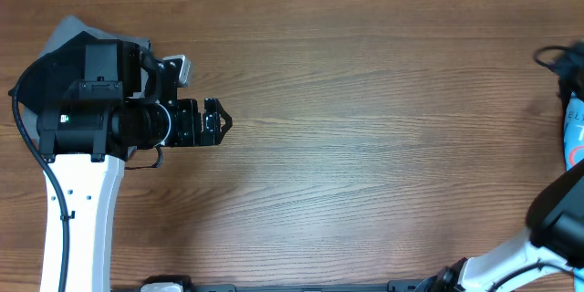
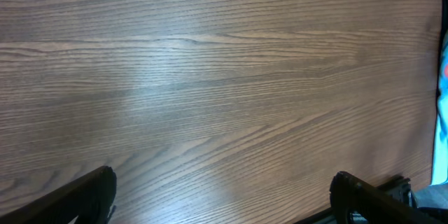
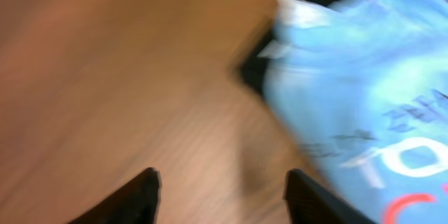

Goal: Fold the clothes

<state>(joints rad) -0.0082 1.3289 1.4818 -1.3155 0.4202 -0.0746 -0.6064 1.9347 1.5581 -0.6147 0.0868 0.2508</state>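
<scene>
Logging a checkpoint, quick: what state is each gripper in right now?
Left gripper: open, empty.
Right gripper: open, empty; blue T-shirt just beside it.

T-shirt on table right edge | garment far-left under left arm

Worktop fills every view: mid-brown wood grain, lines running left to right, wavy figure around middle. Light soft and even, kinda diffuse. Pale sheen on surface in left wrist view, left of centre. Dark strip along near edge. Right wrist view blurry, surface just warm brown there.
</scene>
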